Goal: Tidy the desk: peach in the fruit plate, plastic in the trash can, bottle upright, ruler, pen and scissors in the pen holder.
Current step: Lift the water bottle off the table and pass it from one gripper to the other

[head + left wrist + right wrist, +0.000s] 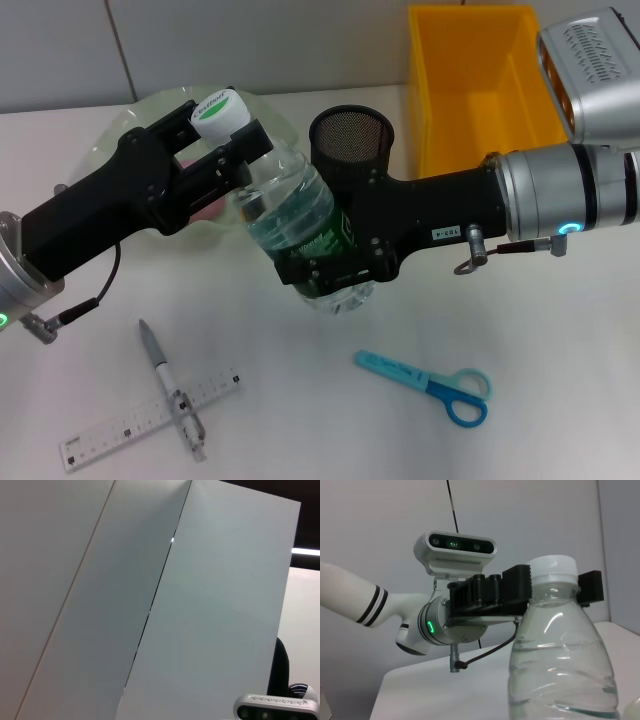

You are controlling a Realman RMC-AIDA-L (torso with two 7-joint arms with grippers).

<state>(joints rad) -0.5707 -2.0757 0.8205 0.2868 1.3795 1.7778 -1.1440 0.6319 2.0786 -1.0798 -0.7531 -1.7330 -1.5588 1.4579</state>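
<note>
Nearest the front edge of the desk (560, 440): ruler (150, 420) lying flat with the pen (172, 390) crossed over it, touching, and off to the right the blue scissors (430, 384) on their own, well apart from both. None of the three in the pen holder yet. Moving up to mid-desk, the action: bottle (300, 225) held off the surface between two arms, tilted, cap leaning toward the left side. Right gripper (335, 265) clamped round the lower body, just under the green label. Left gripper (225, 145) up at the neck, jaws either side of the white cap (220, 110); looks closed on it, though actual contact hard to confirm from the head view, and in the right wrist view black fingers (515, 587) sit flush against the cap (553, 570). Bottle-upright step clearly in hand, then. Next move, by the look of it: swing the base down onto bare desk, bring the cap over the top, and only let go once the bottle stands square. Risk of a topple if one side lets go early. Farther back: black mesh pen holder (352, 138) just behind the bottle, pale green fruit plate (130, 135) behind the left arm, yellow bin (480, 80) at the far right.
</note>
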